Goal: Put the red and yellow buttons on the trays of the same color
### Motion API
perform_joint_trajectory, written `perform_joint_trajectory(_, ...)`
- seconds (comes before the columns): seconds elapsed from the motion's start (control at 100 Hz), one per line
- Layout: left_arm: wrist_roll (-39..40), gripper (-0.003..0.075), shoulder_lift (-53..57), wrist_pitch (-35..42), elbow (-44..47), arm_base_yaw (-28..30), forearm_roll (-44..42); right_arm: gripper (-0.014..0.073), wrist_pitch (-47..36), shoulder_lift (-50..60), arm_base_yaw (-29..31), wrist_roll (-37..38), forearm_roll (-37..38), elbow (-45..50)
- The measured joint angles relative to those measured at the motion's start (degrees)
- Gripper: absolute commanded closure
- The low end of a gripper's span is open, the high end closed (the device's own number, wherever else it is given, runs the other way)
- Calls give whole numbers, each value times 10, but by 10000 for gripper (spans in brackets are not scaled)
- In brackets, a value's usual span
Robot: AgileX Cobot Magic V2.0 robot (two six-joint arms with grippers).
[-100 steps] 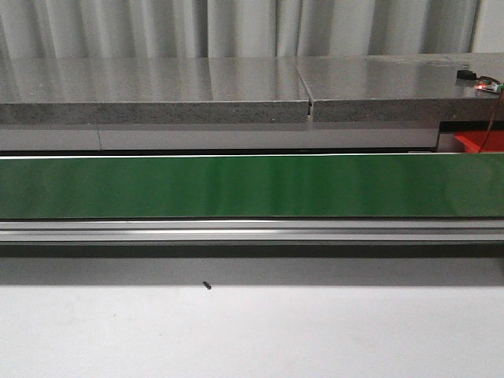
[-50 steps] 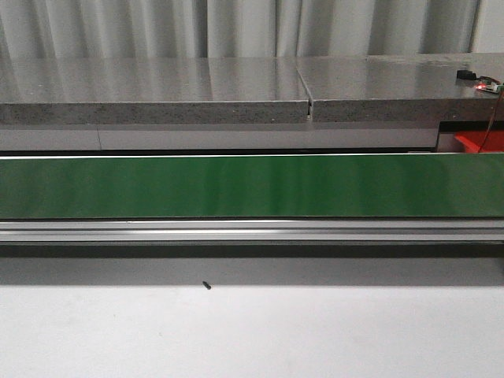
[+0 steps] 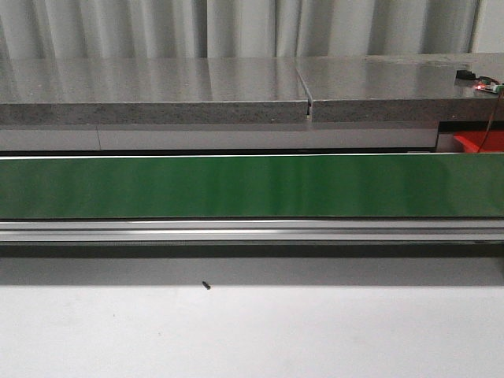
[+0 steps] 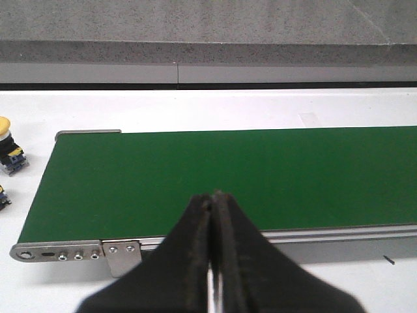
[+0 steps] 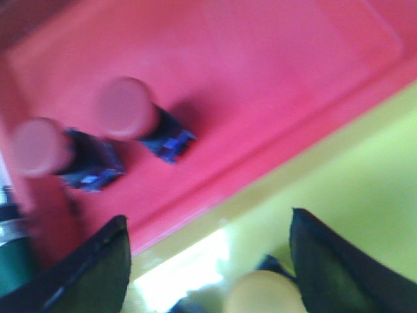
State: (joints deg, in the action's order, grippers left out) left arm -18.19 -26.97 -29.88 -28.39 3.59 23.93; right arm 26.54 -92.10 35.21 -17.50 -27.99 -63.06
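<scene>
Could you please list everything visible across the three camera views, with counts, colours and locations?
Conveyor belt: one, green, across the front view, nothing on it.
Stone counter: grey, behind the belt.
Small dark speck: one, on the white table in front of the belt.
Red bin: one, partly seen beyond the belt's right end.
Red tray: one, right wrist view.
Red buttons: two, lying on the red tray.
Yellow tray: one, next to the red tray.
Yellow button: one, on the yellow tray, between the right fingers.
Yellow button by belt end: one, on the white table; another partly cut off nearby.
Left gripper: black, shut, empty.
Right gripper: black, open.
</scene>
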Motion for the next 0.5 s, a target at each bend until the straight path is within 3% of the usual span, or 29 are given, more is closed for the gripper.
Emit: perform_joint_trajectory(0.5, 0, 741, 0, 0, 0, 0, 0, 74, 16, 195, -236, -53, -2, 28)
